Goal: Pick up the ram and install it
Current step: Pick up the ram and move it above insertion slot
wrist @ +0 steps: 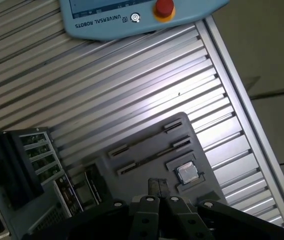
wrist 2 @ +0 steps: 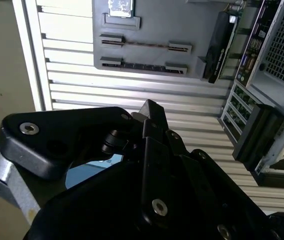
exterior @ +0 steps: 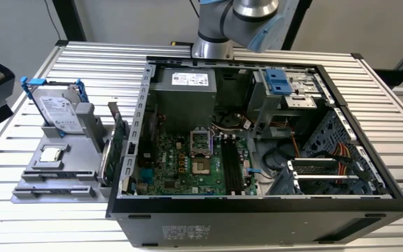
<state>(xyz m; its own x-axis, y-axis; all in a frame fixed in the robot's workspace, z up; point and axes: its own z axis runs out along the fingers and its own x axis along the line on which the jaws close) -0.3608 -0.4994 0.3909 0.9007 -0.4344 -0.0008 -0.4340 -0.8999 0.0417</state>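
Note:
My gripper (wrist: pixel 158 185) hangs high above the grey parts fixture (wrist: pixel 149 167), its two black fingers pressed together with nothing between them. In the second wrist view the gripper (wrist 2: pixel 151 111) shows from the side, also shut. The fixture carries two long clip holders; a thin dark strip (wrist 2: pixel 144 44) stands on edge in one and another strip (wrist 2: pixel 144 65) in the other. These look like the ram seen edge-on, and I cannot tell which one is blue. The motherboard's black slots (exterior: pixel 231 169) lie inside the open computer case (exterior: pixel 135 157).
On the fixture (exterior: pixel 82 181) stand a silver hard drive in a blue frame (exterior: pixel 56 110), a processor chip (exterior: pixel 50 154) and a green card (exterior: pixel 117 137) on edge. A teach pendant (wrist: pixel 132 17) lies on the slatted table (wrist: pixel 132 85). The arm's base (exterior: pixel 212 50) rises behind the case.

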